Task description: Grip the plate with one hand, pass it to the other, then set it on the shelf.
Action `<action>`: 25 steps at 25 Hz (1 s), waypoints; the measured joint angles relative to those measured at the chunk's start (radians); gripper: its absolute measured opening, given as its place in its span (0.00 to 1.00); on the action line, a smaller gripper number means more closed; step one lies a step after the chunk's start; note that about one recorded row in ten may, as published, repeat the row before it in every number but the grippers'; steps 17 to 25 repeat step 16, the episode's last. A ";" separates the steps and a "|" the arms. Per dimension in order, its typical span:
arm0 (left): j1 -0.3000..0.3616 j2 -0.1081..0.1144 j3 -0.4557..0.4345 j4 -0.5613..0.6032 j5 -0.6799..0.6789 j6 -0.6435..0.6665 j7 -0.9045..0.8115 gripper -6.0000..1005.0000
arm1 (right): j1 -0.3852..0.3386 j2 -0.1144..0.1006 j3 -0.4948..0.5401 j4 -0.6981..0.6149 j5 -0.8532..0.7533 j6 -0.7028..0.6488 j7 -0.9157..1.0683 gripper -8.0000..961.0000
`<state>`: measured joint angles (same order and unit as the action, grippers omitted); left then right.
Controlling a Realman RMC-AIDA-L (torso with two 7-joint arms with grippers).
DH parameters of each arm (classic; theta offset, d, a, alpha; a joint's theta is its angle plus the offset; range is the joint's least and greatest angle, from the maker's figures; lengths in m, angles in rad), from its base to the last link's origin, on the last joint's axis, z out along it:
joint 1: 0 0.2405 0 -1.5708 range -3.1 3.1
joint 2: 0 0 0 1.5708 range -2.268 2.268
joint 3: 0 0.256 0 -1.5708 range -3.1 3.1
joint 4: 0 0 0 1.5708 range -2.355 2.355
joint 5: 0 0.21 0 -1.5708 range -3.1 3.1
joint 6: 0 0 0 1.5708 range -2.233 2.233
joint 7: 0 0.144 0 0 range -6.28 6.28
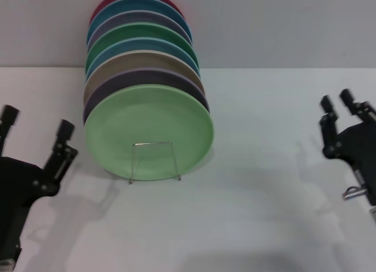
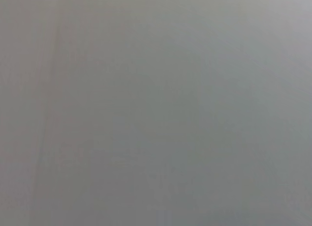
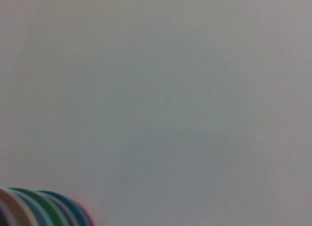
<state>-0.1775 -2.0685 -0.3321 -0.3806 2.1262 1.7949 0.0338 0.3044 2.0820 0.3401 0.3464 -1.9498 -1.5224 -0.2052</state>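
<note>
Plate racked, both arms clear

Nearest, the left gripper point(image 1: 35, 134) and right gripper point(image 1: 341, 104) hang spread and empty, well apart on either side of the table point(image 1: 264, 213). Between them the light green plate point(image 1: 149, 133) stands upright in the wire shelf point(image 1: 154, 160), leading 1 row of coloured plates point(image 1: 141, 43). The task looks finished; nothing remains but parking.

No readable text, labels, brands, numbers or signs in any view. The plate point(image 1: 149, 133) and the stacked plates behind it point(image 1: 141, 49) have plain faces, and the shelf point(image 1: 154, 160) and the counter point(image 1: 264, 195) carry no markings.
</note>
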 joint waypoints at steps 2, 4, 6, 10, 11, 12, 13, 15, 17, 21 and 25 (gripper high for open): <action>0.001 0.001 -0.026 0.004 -0.001 0.004 -0.026 0.79 | 0.006 -0.001 0.028 -0.031 0.000 0.000 0.043 0.30; 0.003 0.000 -0.059 0.007 -0.001 0.004 -0.036 0.85 | 0.011 -0.002 0.057 -0.064 0.000 0.000 0.096 0.30; 0.007 0.000 -0.108 0.012 -0.002 -0.002 -0.063 0.85 | 0.016 -0.002 0.081 -0.096 0.000 0.000 0.148 0.30; 0.010 -0.001 -0.193 0.036 -0.003 -0.030 -0.151 0.85 | 0.038 -0.004 0.102 -0.188 0.000 -0.003 0.286 0.30; 0.008 -0.002 -0.212 0.041 -0.003 -0.038 -0.164 0.85 | 0.043 -0.005 0.106 -0.214 0.000 -0.005 0.330 0.30; 0.007 -0.002 -0.223 0.043 -0.003 -0.044 -0.169 0.85 | 0.048 -0.005 0.110 -0.234 0.000 -0.006 0.361 0.30; 0.004 -0.003 -0.231 0.044 -0.003 -0.050 -0.169 0.85 | 0.054 -0.005 0.115 -0.252 0.000 -0.006 0.390 0.30; -0.002 -0.004 -0.236 0.045 -0.003 -0.062 -0.165 0.84 | 0.059 -0.005 0.126 -0.266 0.000 -0.003 0.408 0.30; -0.005 -0.004 -0.237 0.045 -0.003 -0.067 -0.163 0.84 | 0.059 -0.004 0.131 -0.269 0.000 -0.002 0.409 0.30; -0.005 -0.004 -0.237 0.045 -0.003 -0.067 -0.163 0.84 | 0.059 -0.004 0.131 -0.269 0.000 -0.002 0.409 0.30; -0.005 -0.004 -0.237 0.045 -0.003 -0.067 -0.163 0.84 | 0.059 -0.004 0.131 -0.269 0.000 -0.002 0.409 0.30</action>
